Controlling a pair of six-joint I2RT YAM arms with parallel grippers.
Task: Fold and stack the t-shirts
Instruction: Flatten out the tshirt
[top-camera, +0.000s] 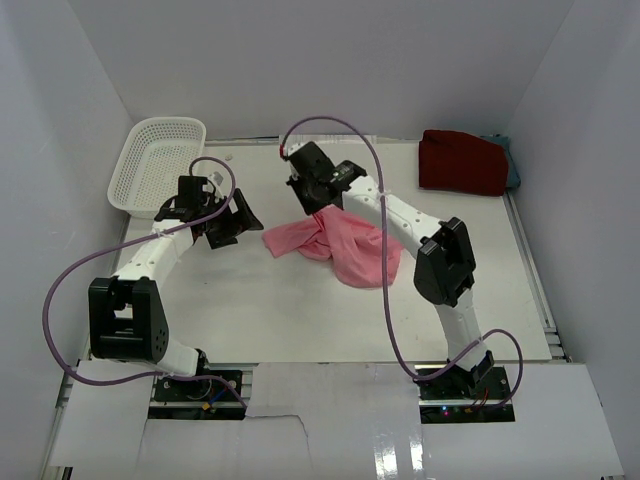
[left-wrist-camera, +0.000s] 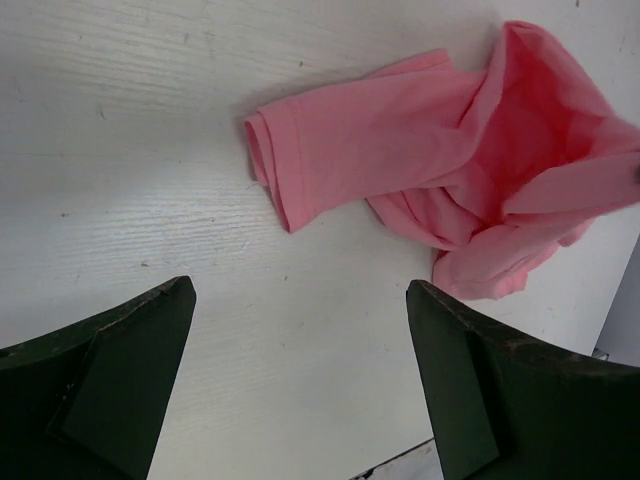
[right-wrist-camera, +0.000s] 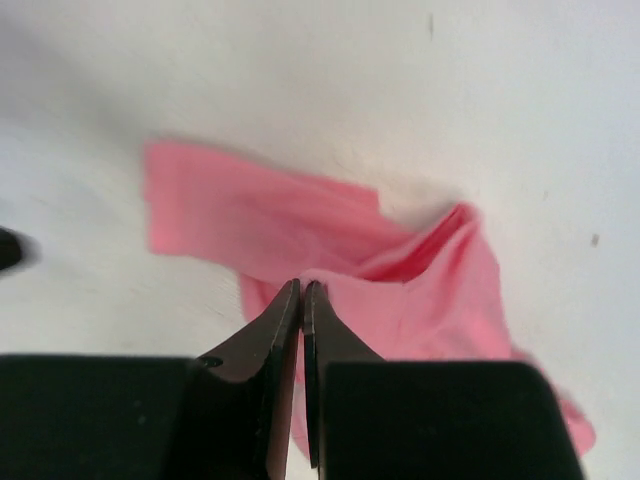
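- Nearest: left gripper (left-wrist-camera: 300, 290), jaws spread wide, nothing held. It is hung over the bare table (left-wrist-camera: 150, 120) just left of the pink shirt (left-wrist-camera: 450, 180), likely staged to take the sleeve end.
- On the right gripper (right-wrist-camera: 300, 292), jaws are pressed together on a raised fold of the pink shirt. The fold seems pinched so the bunched cloth can be lifted and spread.
- At table centre the pink shirt is crumpled, not yet folded, with one sleeve laid out to the left.
- At far right, dark red shirt (top-camera: 460, 162) is laid folded, with teal-grey shirt (top-camera: 513, 160) showing at its right edge. Under or beside cannot be told. This is likely the stack spot.
- At far left, nothing is seen in the basket (top-camera: 155, 165).
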